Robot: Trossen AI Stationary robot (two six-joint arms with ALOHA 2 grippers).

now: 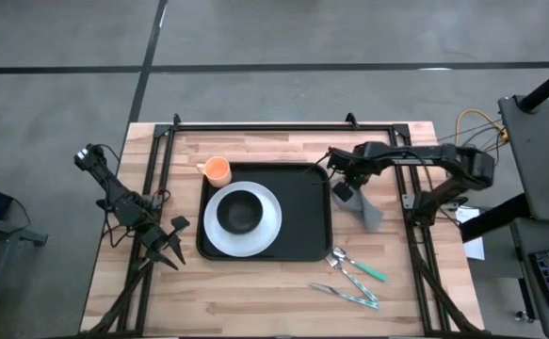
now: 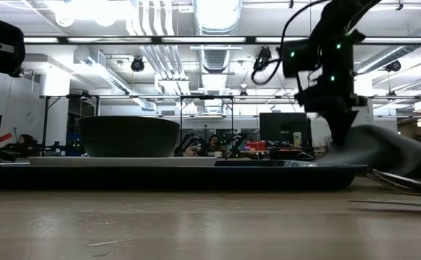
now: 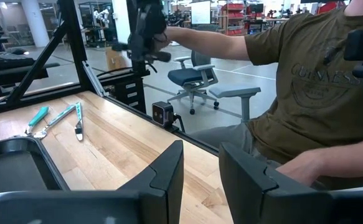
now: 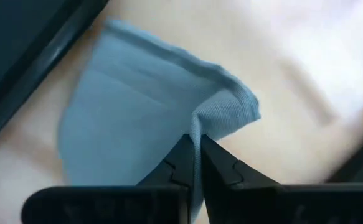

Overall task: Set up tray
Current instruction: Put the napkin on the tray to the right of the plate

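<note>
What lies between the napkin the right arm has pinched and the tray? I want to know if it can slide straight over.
Nothing visible. The right gripper is shut on the blue-grey napkin, which lies just beside the tray; only the tray's low rim separates them, and the tray's right side is bare.

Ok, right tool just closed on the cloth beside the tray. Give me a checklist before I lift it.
1. Right tool shut on grey cloth: ok, one corner fold pinched.
2. Cloth free of the tray rim: ok, it lies beside it.
3. Cutlery away from cloth: ok.
4. Space on tray next to plate: ok.
5. Left tool parked off the tray: ok, open.
6. Grip depth enough to hold: cannot tell.
</note>
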